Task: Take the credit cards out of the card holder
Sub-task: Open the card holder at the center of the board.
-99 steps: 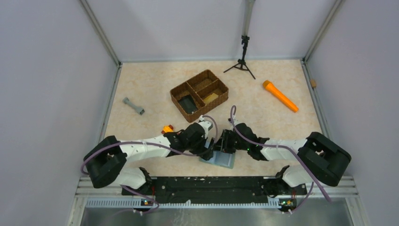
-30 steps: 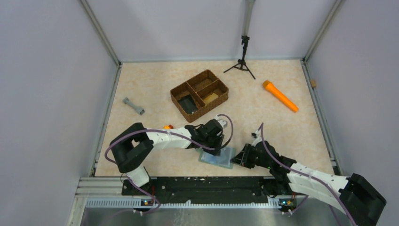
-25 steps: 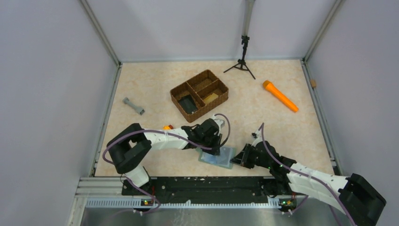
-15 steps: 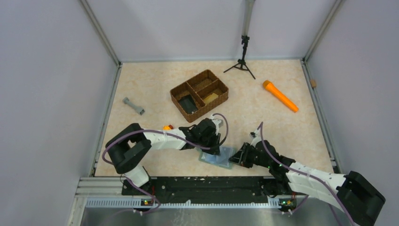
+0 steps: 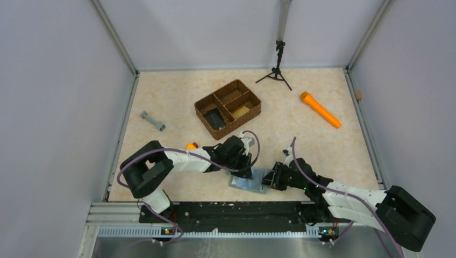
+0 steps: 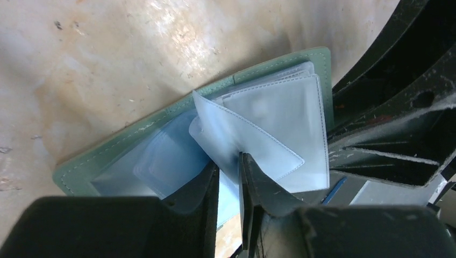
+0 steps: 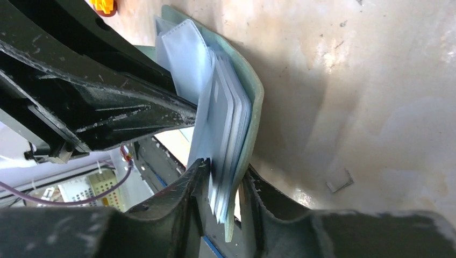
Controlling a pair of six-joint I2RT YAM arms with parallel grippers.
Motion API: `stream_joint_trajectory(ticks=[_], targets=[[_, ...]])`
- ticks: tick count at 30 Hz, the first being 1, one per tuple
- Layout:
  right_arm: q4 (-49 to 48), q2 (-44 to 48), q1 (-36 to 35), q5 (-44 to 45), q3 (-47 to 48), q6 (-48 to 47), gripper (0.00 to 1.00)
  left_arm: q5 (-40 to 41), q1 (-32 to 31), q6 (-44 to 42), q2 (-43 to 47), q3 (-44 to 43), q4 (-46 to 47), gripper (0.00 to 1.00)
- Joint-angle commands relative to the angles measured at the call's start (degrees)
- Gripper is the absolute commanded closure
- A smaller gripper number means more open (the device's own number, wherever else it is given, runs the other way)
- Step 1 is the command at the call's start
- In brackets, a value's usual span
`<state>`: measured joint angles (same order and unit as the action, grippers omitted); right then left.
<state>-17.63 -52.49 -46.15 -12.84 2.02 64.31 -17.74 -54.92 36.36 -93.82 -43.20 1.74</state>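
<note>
While my left fingers are nearly closed on one clear pocket leaf (it stands up off the green cover), the card holder lies open on the desk near the front edge, between my two arms. At its right side my right fingers sit a little apart, astride its raised edge and stacked pockets; whether they press it I cannot tell.

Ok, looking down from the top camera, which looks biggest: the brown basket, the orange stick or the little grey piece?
Largest to smallest, in the top view:
1. brown basket
2. orange stick
3. grey piece
All three lie about equally far back on the table, so nearness to the camera should not change the order.
</note>
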Motion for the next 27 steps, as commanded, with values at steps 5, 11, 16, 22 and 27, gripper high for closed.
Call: stream_joint_trajectory(ticks=[5,11,16,22,27], targets=[[-2.7,-0.1,0.6,0.6,4.1,-1.4,0.88,-3.1,-0.6,-0.3,5.8,2.3,0.2,0.68],[7.2,1.2,0.9,1.4,9.6,-6.2,0.91,-0.7,-0.6,-0.4,12.3,2.9,-2.8,0.33],[26.0,0.2,0.8,7.3,21.7,-17.7,0.93,2.6,-0.6,-0.4,20.0,4.6,-4.5,0.14],[43.0,-6.4,-0.6,16.7,34.5,-25.5,0.90,-0.6,-0.8,-0.5,24.1,5.4,0.6,0.09],[42.8,-7.0,-1.1,16.3,36.5,-25.3,0.83,4.0,-1.3,-0.4,22.4,2.7,-0.8,0.11]])
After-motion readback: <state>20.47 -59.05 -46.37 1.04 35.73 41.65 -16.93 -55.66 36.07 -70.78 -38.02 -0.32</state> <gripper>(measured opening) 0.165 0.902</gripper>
